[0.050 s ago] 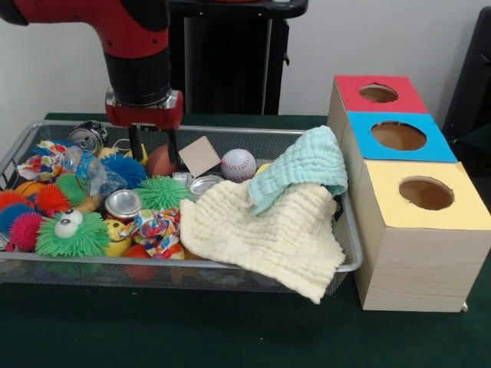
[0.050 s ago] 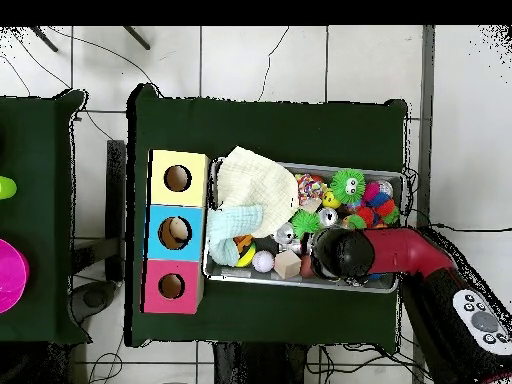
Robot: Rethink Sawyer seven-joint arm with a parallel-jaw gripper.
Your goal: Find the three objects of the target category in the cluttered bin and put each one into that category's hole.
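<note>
My gripper (image 1: 153, 156) hangs over the back left of the wire bin (image 1: 349, 264), open, one finger on each side of a brown ball (image 1: 160, 162). I cannot tell whether the fingers touch it. Beside the ball are a tan block (image 1: 199, 156) and a baseball (image 1: 238, 164). Cans lie at the back left (image 1: 88, 136), in the middle (image 1: 123, 204) and near the cloth (image 1: 204, 184). Spiky balls, green (image 1: 162, 192) and blue (image 1: 124, 169), fill the left half. The wooden box has a red hole (image 1: 378, 93), a blue hole (image 1: 398, 136) and a yellow hole (image 1: 426, 193). In the overhead view the arm (image 2: 345, 254) hides the gripper.
A cream cloth (image 1: 265, 234) spills over the bin's front right rim, with a pale green cloth (image 1: 307, 165) on top of it. A green spiky toy with eyes (image 1: 70, 234) sits at the front left. In the overhead view the box (image 2: 178, 232) stands left of the bin (image 2: 300, 281).
</note>
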